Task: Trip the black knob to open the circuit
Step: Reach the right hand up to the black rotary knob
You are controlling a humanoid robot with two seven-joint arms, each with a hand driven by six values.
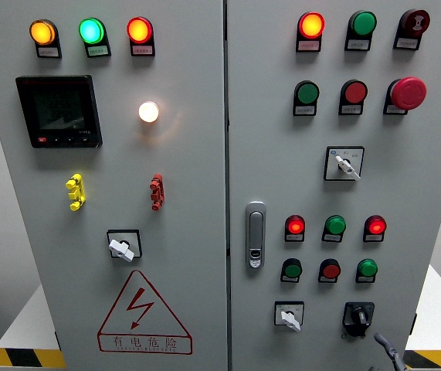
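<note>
black knob: small black rotary selector knob (357, 315) on a black square plate, low on the right door of the grey metal cabinet (429, 185); nothing touches it
right hand: only a dark grey fingertip or two (386, 349) rise from the bottom edge, just below and right of the black knob, apart from it; cannot tell how far the fingers are open or whether they hold anything
left hand: out of view
neighbour switch: white lever selector on a white square plate (289, 314), just left of the black knob, lever pointing down-right
upper selector: white lever switch with a blue label (344, 163), higher on the same door
door handle: chrome oval latch handle (256, 234) at the right door's left edge
push buttons: two rows of three above the black knob; upper row red lit, green, red lit (295, 226); lower row green, red, green
emergency stop: large red mushroom button (408, 93) at upper right
left door: orange, green and red pilot lamps lit along the top (90, 31); black digital meter with dark screen (58, 110); glowing white round lamp (149, 112); yellow and red terminal clips; white lever switch (122, 246); red triangle lightning warning sign (143, 313)
</note>
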